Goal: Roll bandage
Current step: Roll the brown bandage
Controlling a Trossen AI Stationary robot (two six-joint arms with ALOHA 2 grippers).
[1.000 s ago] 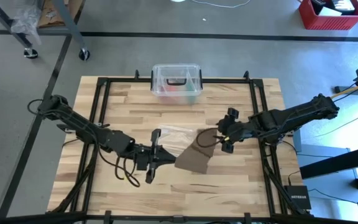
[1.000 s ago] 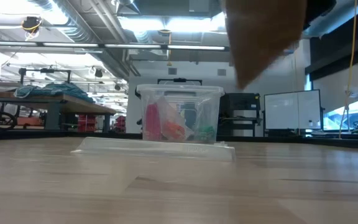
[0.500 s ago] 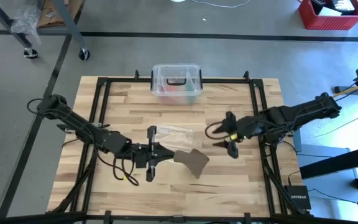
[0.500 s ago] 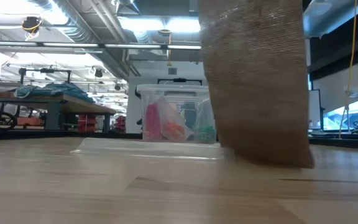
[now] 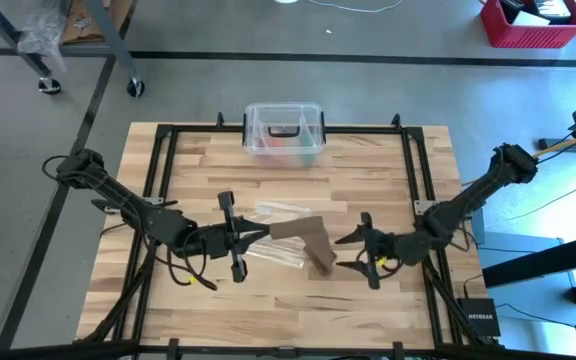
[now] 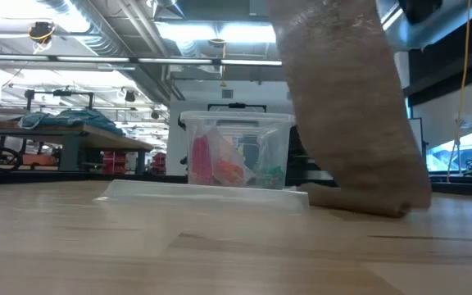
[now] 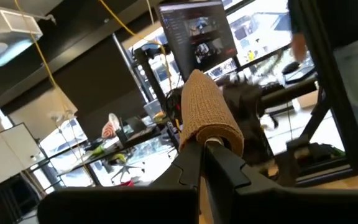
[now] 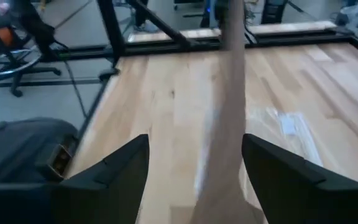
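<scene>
The bandage [image 5: 303,243] is a brown fabric strip hanging from my left gripper [image 5: 258,235], which is shut on its upper end above the table's middle. Its lower end [image 6: 367,201] rests on the table. In the left wrist view the bandage [image 7: 207,112] drapes over my fingertips. My right gripper [image 5: 353,252] is open, just to the right of the strip and pointing at it. In the right wrist view the bandage [image 8: 229,106] hangs ahead, between the two spread fingers, and I see no touch. My left gripper pinches the bandage's upper end [image 7: 213,134] between its two shut fingers, with the fabric lapping over the fingertips. The fingers lie about level and point toward the table's right. The strip hangs slack below them, and its lower end [image 5: 320,262] is on the table.
A clear plastic bag [image 5: 280,212] lies flat on the table under and behind the bandage. A clear plastic box [image 5: 284,135] with a black handle stands at the far edge. Bare wood lies to the near left and near right.
My right gripper has swung toward the table's near edge and turned to face the bandage from the right. My left gripper has risen a little and rolled. The bandage, earlier hanging clear of the table, has dropped until its lower end rests on the wood.
</scene>
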